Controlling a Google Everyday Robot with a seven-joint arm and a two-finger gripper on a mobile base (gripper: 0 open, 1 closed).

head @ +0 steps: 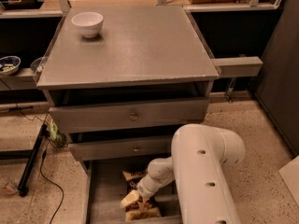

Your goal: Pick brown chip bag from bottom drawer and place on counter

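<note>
**End effector (pixel 132 199) down in the bottom drawer (pixel 105 196), on the bag**

Robot's arm (pixel 205 171) reaches down into the bottom drawer, which stands open. The end effector sits low inside it, approx mid-drawer, right on the brown chip bag (pixel 135 175). Open or closed? Open. The bag lies flat on the drawer floor, one end poking out toward the drawer's back, the other toward its front. Above the drawer: 2 knobbed drawers, then the table (pixel 140 45) w/ a white bowl (pixel 87 23) at its far-left corner.
</note>
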